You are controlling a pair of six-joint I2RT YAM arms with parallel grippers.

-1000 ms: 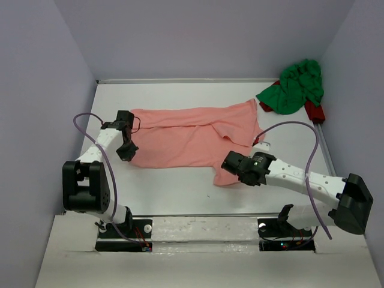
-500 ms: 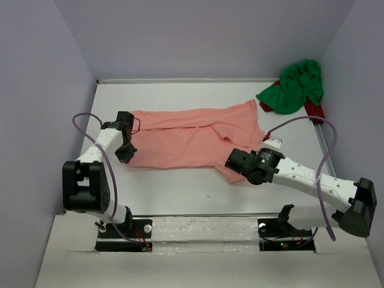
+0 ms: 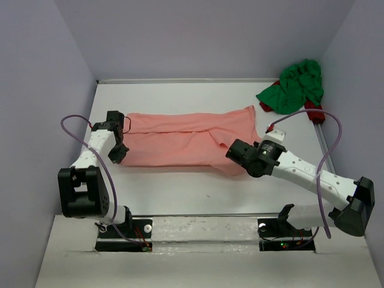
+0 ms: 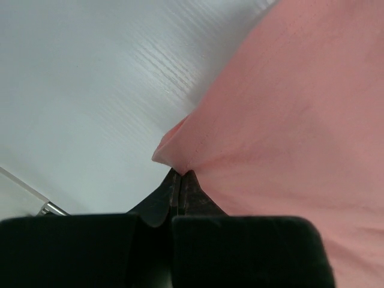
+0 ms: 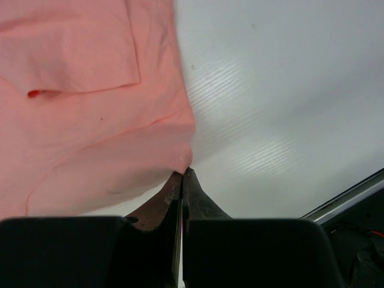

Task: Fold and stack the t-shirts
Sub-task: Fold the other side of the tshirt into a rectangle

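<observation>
The salmon pink t-shirt lies stretched out across the middle of the table, folded lengthwise. My left gripper is shut on its near left corner, pinched at the fingertips. My right gripper is shut on the shirt's near right corner, which is also lifted a little off the table. The bright green t-shirt sits crumpled in the far right corner, away from both grippers.
A dark red object lies partly under the green shirt by the right wall. Purple walls close in the table on the left, back and right. A metal rail runs along the table's right edge.
The right gripper has carried the near edge of the pink shirt toward the far side. The left one pulled leftward, so the shirt now lies narrower and straighter.
</observation>
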